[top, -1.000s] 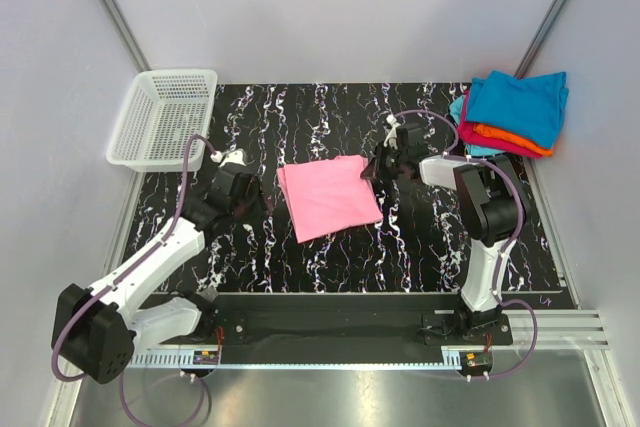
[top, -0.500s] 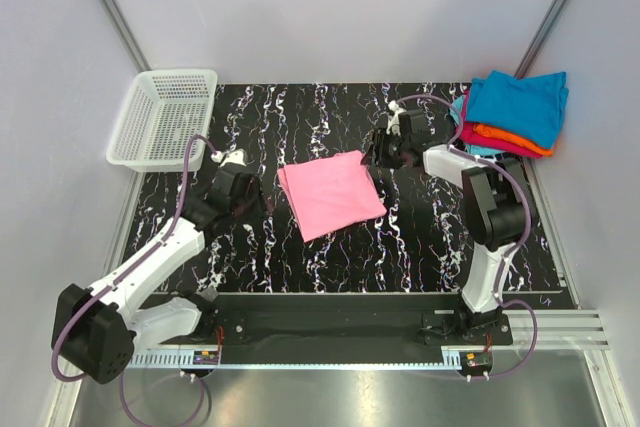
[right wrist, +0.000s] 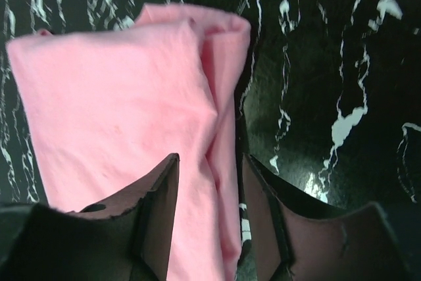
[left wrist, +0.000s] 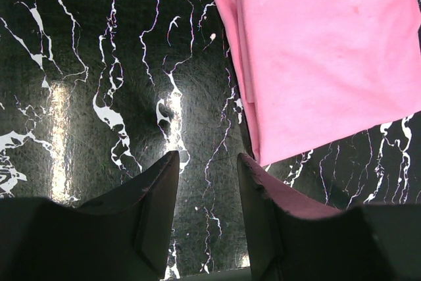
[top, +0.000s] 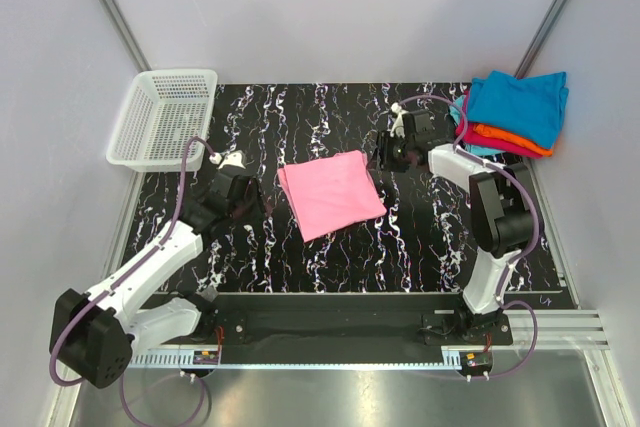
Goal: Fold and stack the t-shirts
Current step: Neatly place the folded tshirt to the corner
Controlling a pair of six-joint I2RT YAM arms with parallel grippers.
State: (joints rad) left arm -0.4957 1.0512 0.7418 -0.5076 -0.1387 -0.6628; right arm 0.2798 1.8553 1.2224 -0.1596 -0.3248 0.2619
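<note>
As pink t-shirt (top: 330, 195) lies flat, right gripper (right wrist: 208, 159) parted above corner.

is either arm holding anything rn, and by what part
Nothing is held. The left gripper is open over the table; the right gripper is open above the pink t-shirt, jaws apart.

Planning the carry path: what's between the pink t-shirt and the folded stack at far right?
Top view: only the right gripper and its wrist, beside the pink t-shirt; otherwise bare table up to the stack.
</note>
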